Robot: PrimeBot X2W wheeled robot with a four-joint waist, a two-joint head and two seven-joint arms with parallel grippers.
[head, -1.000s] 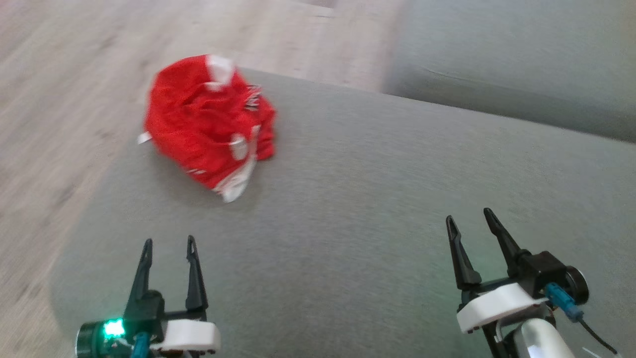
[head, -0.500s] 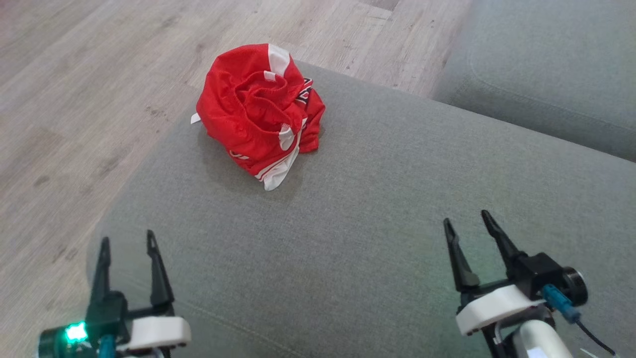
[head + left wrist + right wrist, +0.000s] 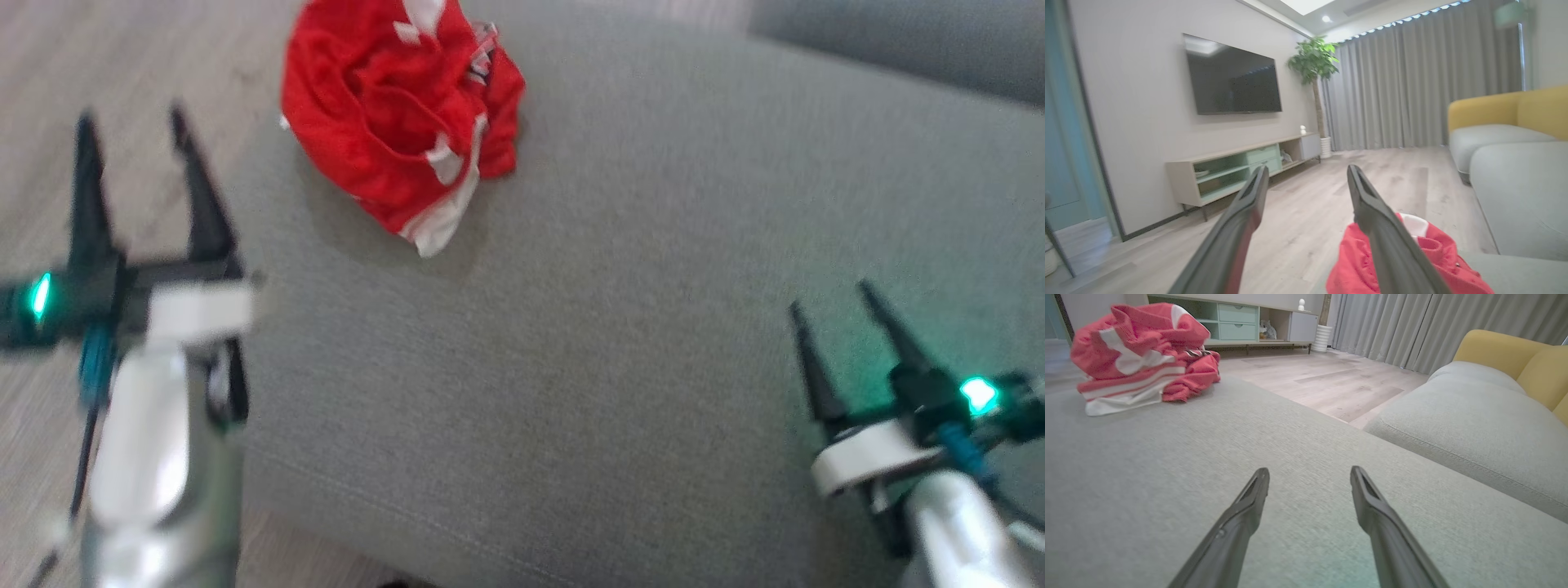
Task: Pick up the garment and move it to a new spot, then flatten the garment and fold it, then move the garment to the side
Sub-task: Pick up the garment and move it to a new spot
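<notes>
The garment [image 3: 400, 122], red with white stripes, lies bunched up near the far left edge of a grey sofa cushion [image 3: 637, 269]. My left gripper [image 3: 131, 126] stands open to the garment's left, over the floor beside the cushion, holding nothing. My right gripper [image 3: 831, 298] hangs open above the cushion at the lower right, well away from the garment. In the left wrist view the garment [image 3: 1433, 253] sits just past the right one of the fingers [image 3: 1384, 232]. The right wrist view shows the garment [image 3: 1143, 355] at the far left, beyond the open gripper [image 3: 1309, 475].
Wooden floor [image 3: 49, 98] runs along the cushion's left side. A second grey cushion [image 3: 1474, 428] with a yellow backrest [image 3: 1511, 359] lies to the right across a gap. A TV stand [image 3: 1241, 167] and a potted plant [image 3: 1314, 65] line the far wall.
The head view has tilted and shifted, so the garment sits higher in it. My left arm has risen and reached forward beside the cushion. Both grippers stay open.
</notes>
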